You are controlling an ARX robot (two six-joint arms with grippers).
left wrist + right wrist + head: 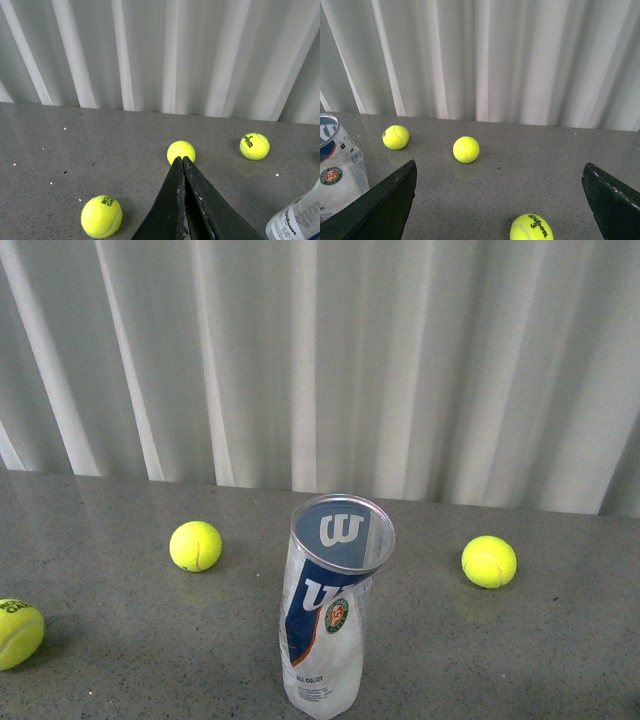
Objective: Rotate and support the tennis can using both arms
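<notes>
1. Standing upright mid-worktop (pixel 120 640), lidded Wilson tennis can (pixel 328 625), tennis balls (pixel 195 546) either side, well apart.
2. Left gripper (pixel 182 160): jaws closed together, empty.
3. Right gripper (pixel 500 200): jaws spread wide, empty.

We found the tennis can (pixel 327 625) cut off at its base by the front view's lower edge, and one tennis ball (pixel 18 632) clipped at the left edge. Neither arm appeared in that view. In the wrist views the can (pixel 296 221) showed only in part — label text only partly readable.
</notes>
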